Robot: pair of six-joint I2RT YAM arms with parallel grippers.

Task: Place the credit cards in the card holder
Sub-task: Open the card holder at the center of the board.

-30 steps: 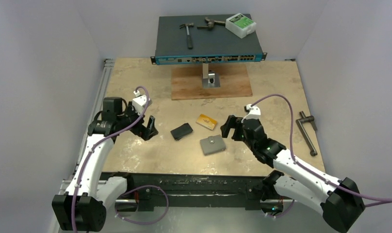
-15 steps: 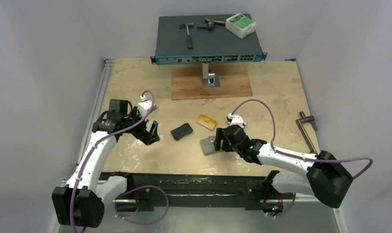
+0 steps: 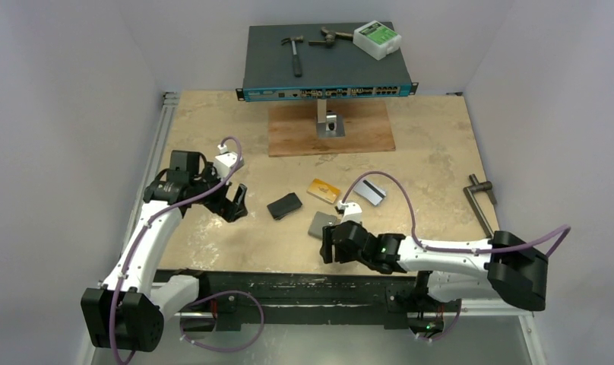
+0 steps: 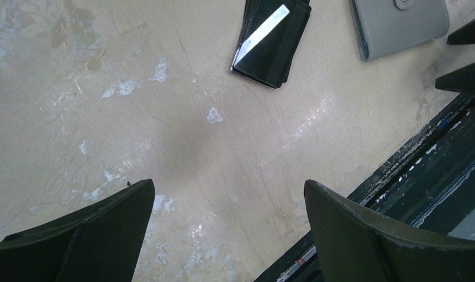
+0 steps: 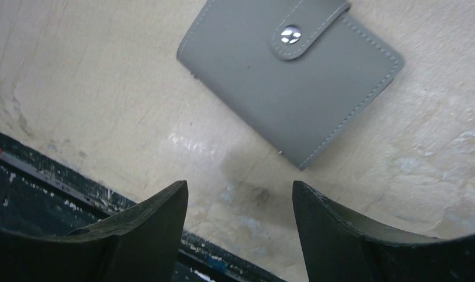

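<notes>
The grey card holder [image 3: 324, 223] lies closed on the table, its round snap button [image 5: 290, 34] facing up. An orange-yellow credit card [image 3: 324, 190] rests just behind it. To the right of that, a silver card with a dark stripe [image 3: 371, 192] lies flat. My right gripper [image 3: 327, 249] hovers low at the holder's near edge; in the right wrist view it [image 5: 240, 185] is open and empty, with the holder [image 5: 291, 76] just beyond the fingertips. My left gripper [image 3: 233, 202] stands wide open over bare table [image 4: 228, 188], left of the holder [image 4: 400, 23].
A small stack of black cards lies between the two grippers, showing a pale stripe [image 4: 261, 32]. A network switch [image 3: 327, 68] carrying tools stands on a wooden board [image 3: 330, 129] at the back. A metal tool [image 3: 480, 209] lies at the right edge. The dark table rail [image 5: 41, 194] runs just below.
My right arm swung left and toward the near edge, past the card holder, uncovering the striped silver card. Its jaws narrowed somewhat. The left arm shifted only slightly.
</notes>
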